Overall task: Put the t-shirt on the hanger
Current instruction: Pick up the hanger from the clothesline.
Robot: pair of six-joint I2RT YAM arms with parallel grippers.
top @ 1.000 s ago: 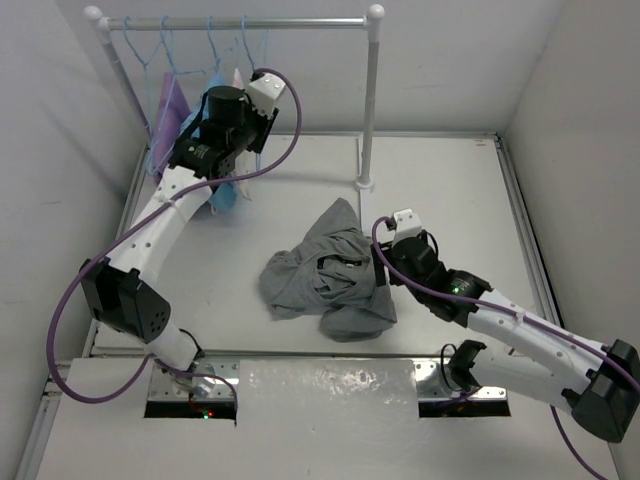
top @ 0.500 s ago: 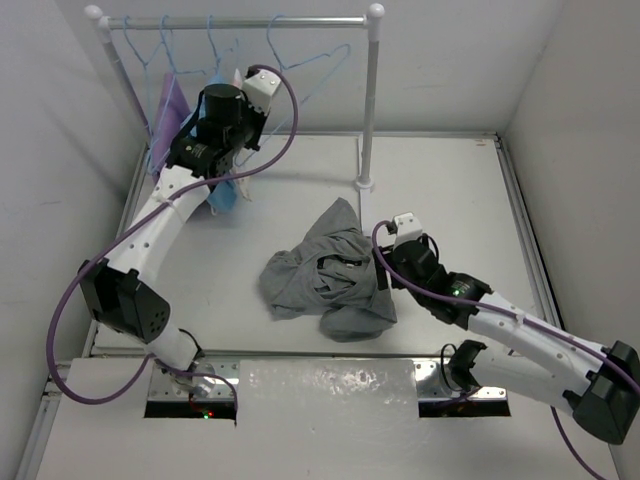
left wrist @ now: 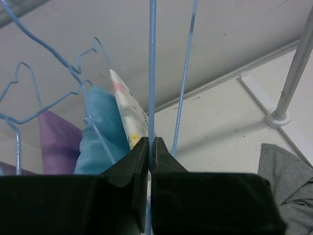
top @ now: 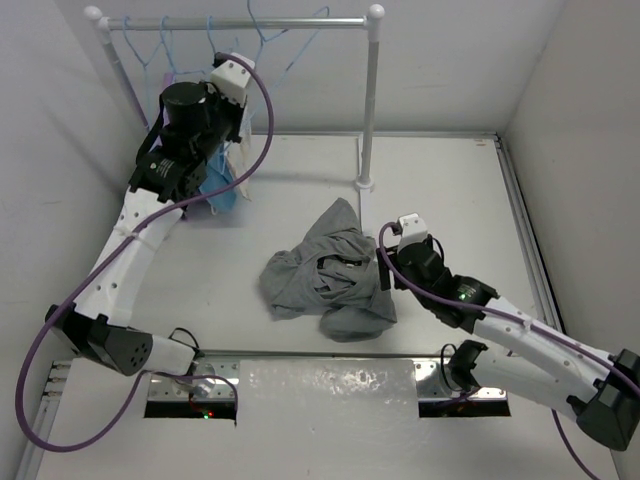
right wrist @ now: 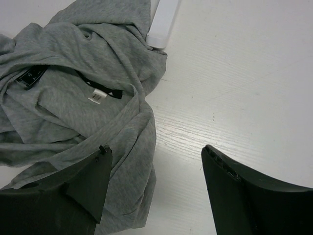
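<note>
Crumpled in a heap on the white desk (top: 450, 180), below the right hand (right wrist: 155, 151) and spreading to its left: the plain mid-grey cotton t-shirt (right wrist: 73, 93), neck opening and white label facing up. Right hand spread wide just above the cloth's edge, gripping nothing.

Well apart, up at the white rail (top: 240, 22): the thin light-blue wire hanger (left wrist: 152, 73), one straight run of it pinched between the black fingers of the left hand (left wrist: 148, 143), pressed together on the wire. A second strand runs just right of that hand. Cannot tell whether the hook is clear of the rail.

Judged to be the fetching of the hanger. To do it well:
- Hold the pinch firm; thin wire probably swivels easily.
- Raise until the hook clears the rail, then draw away toward the shirt.
- Mind the neighbouring blue hangers (left wrist: 54, 93) left of the hand, and their purple (left wrist: 58, 147), blue (left wrist: 100, 132) and patterned (left wrist: 128, 115) garments; likely snags.
- Meanwhile lower the right hand on the collar beside the label, ready to open the neck.
</note>
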